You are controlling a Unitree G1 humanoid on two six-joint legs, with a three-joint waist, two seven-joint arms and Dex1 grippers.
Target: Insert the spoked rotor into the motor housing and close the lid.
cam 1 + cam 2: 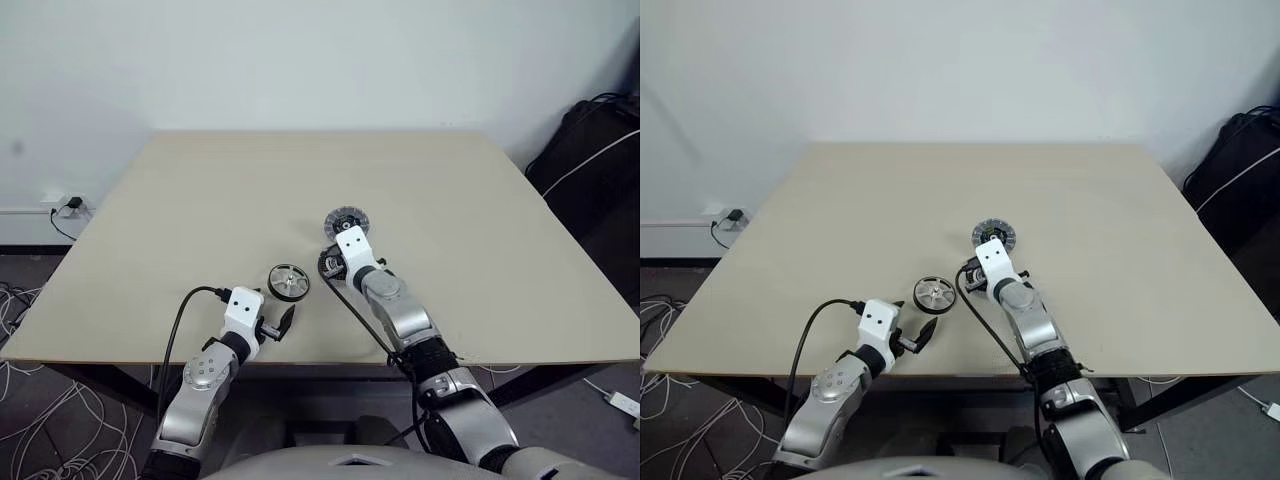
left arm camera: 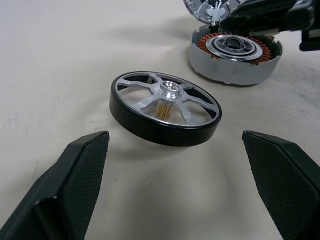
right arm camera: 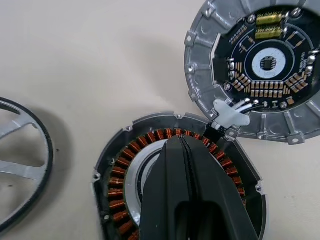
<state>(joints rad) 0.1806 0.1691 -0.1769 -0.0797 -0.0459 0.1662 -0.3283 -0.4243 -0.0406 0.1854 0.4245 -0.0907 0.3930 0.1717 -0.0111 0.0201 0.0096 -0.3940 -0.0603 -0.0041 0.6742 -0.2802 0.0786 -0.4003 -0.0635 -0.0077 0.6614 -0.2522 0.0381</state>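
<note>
The right gripper (image 3: 182,145) had its two black fingers pressed together over one round copper-wound motor housing (image 3: 125,170). At its 1 o'clock lay one ribbed grey metal lid (image 3: 210,55), touching. The left gripper (image 2: 175,165) stood apart; one dark-rimmed silver spoked rotor (image 2: 165,107) lay at 12 o'clock on the beige table (image 1: 200,200).

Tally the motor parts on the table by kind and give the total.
Spoked rotor: 1
Motor housing: 1
Lid: 1, open beside the housing, joined at its edge
Total: 3
</note>
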